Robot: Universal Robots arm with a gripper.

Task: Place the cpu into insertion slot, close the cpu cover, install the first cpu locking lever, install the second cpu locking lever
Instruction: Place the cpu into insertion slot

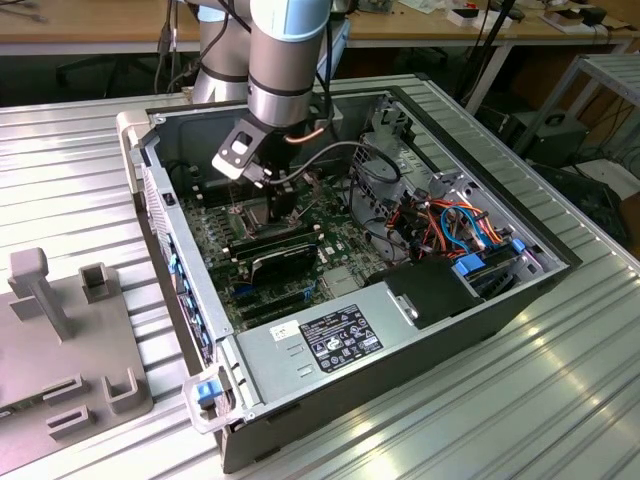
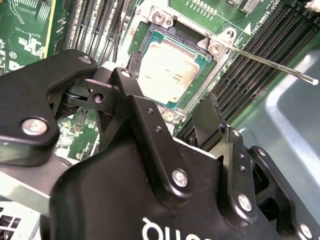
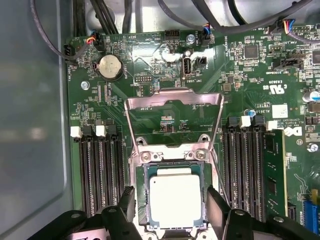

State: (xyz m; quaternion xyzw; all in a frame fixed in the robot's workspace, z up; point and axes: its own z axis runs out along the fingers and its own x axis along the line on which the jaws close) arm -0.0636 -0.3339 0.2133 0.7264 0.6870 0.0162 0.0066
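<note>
1. The cpu, a flat square chip with a pale metal top, lies level inside the insertion slot. Its edges run square with the dark socket walls, so it looks seated rather than propped.
2. The gripper hangs directly over the chip. Its black fingers are spread wide, one on each side of the socket and clear of the chip's edges. Nothing is pinched between them, so the chip appears to rest on its own.
3. The cpu cover is a thin silvery frame with a large square window. It is swung open on its hinge and lies back away from the socket, with green board showing through the window. Open like this, it leaves the socket free from above, which is why the fingers can straddle it.
4. In the second wrist view, a thin locking lever juts out from one corner of the socket. It appears unlatched and slants across the memory slots. While it stands like this, nothing clamps the cover.
5. Those long black slots run along both sides of the socket on the green motherboard.
6. In the exterior view, the arm reaches straight down into an open computer case. The case lies on its side on a ribbed metal table, and the gripper sits low over the board.
</note>
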